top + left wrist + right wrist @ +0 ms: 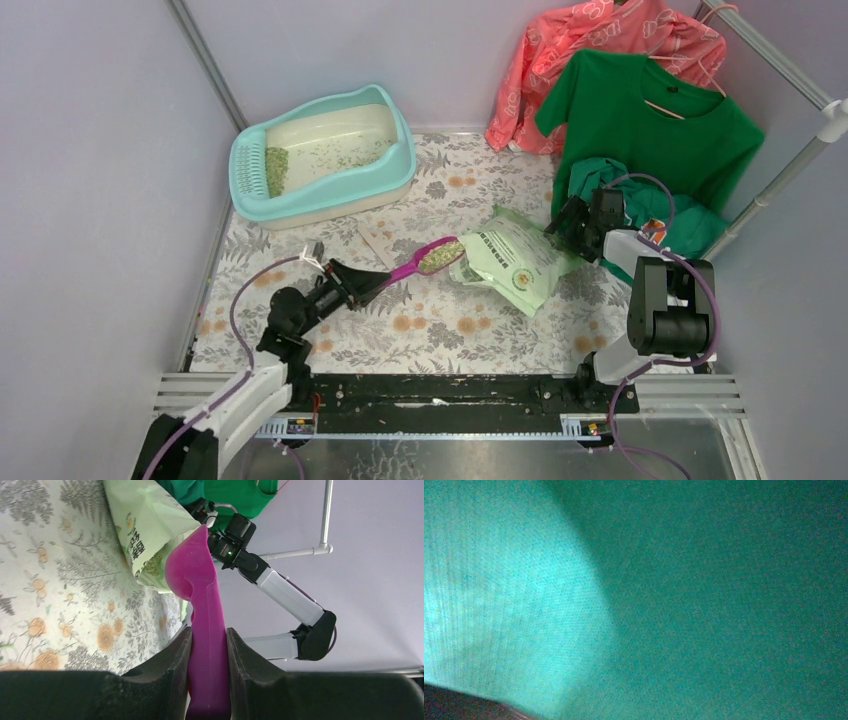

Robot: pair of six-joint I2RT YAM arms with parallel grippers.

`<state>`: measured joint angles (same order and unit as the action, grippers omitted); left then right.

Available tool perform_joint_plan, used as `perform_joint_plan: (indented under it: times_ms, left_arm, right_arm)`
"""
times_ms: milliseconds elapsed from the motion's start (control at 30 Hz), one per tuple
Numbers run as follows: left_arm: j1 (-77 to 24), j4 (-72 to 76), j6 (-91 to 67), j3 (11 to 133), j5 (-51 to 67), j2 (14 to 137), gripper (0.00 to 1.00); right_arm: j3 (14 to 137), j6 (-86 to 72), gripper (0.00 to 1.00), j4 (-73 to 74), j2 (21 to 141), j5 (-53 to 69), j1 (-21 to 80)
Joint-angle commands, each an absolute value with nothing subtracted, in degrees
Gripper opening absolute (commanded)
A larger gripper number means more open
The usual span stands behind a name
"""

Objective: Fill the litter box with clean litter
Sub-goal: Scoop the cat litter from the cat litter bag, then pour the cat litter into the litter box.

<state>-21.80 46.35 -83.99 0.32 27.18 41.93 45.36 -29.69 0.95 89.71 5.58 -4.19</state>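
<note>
The step in hand looks like the carry from bag to box: the left pincer (207, 642) is pinched on the handle of the purple scoop (408, 267), whose bowl sits just outside the mouth of the light green bag (515, 262) with a load of clean litter (439, 256) in it; the litter box (405, 160) stands well apart at the far left of the tabletop (430, 330), with only a thin scatter of granules over its cream basin and a small heap by the slotted grate; so the fill seems to be at an early stage. The next move calls for a lift and a swing to the far left with the bowl kept level, then height enough to pass the turquoise rim before tipping over the basin; any roll of the wrist on the way would likely spill granules onto the floral cloth. The room between scoop and box is open, save for a small pale strip (378, 243) lying flat; the left wall is close behind the box, so there is little margin for overshoot. The right pincer (572, 222) sits at the bag's far end against the green shirt (650, 130), jaws spread wide; its own camera shows only green cloth, so whether it touches the bag I cannot tell.
</note>
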Motion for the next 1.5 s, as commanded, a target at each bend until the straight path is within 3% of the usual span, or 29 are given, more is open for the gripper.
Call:
perform_joint_plan:
  times_ms: [0,400,700,900,1200,1467]
  left_arm:
    - [-18.7,30.2,-81.8,-5.5,31.0,33.9,0.03]
    - [-15.2,28.5,-83.8,-7.1,36.5,30.6,0.03]
    - [-6.2,22.9,-84.8,-2.3,44.0,25.6,0.03]
    - [-2.7,38.1,-90.9,0.4,46.7,34.7,0.03]
    - [2.7,50.9,-94.8,14.5,47.3,48.7,0.03]
    - [9.3,49.6,-91.5,27.5,46.8,59.3,0.03]
  right_arm:
    - [44.8,-30.2,0.94,0.9,88.4,6.7,-4.0]
    - [44.7,-30.0,0.94,0.9,88.8,6.8,-4.0]
    - [45.0,-30.2,0.94,0.8,89.2,6.8,-4.0]
    - [44.9,-30.5,0.95,0.6,89.8,7.3,-4.0]
    - [45.2,-30.7,0.95,0.5,90.7,7.9,-4.0]
    - [45.5,-30.9,0.95,-1.3,91.5,8.4,-4.0]
